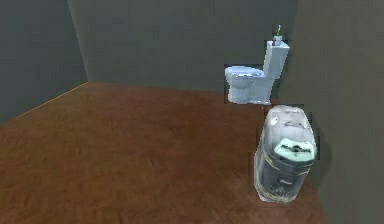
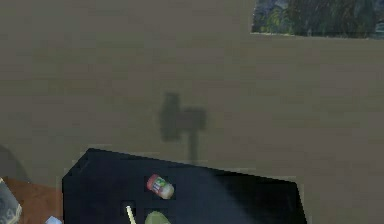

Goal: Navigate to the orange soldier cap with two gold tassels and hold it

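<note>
Fingers first: we cannot tell their state from these views, and we cannot tell where the orange soldier cap is either. In the forward view we see a floor of warm brown, faintly grained like wood, meeting plain grey-green walls in a corner at the left. Against the far wall stands a pale glazed toilet with a rounded bowl and a boxy upright tank; some small thing sits on top of the tank, too small for us to name. Nearer, at the right, stands a rounded bin, glossy and partly see-through, with a domed top and a darker inside. In the arm side view we see a dark bench, its top smooth and slightly shiny, with angular corners, set against a flat dull-beige wall. On it lies a small can-shaped thing, red with a pale band marked with green. Just below lie a thin pale stick and a rounded yellow-green blob at the bottom edge. A framed picture of dark foliage hangs at the upper right.
</note>
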